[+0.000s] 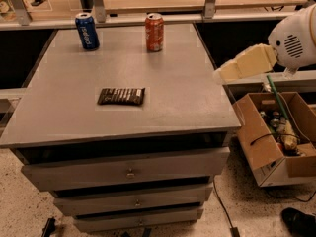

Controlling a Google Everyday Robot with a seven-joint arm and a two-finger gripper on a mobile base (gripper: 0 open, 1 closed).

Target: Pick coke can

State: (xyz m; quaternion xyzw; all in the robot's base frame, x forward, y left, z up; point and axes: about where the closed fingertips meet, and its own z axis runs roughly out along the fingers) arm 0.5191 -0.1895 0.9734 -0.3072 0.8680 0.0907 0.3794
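Observation:
The coke can (154,32), red-orange with a silver top, stands upright at the back middle of the grey cabinet top (187,98). My gripper (223,74) is the cream-coloured end of the arm that reaches in from the right. It hangs over the table's right edge, well to the right of the can and nearer to me. It holds nothing that I can see.
A blue Pepsi can (87,31) stands at the back left. A dark snack bar (121,96) lies flat near the middle. An open cardboard box (269,147) of clutter sits on the floor to the right. Shelf rails run behind the table. Drawers (129,173) sit below.

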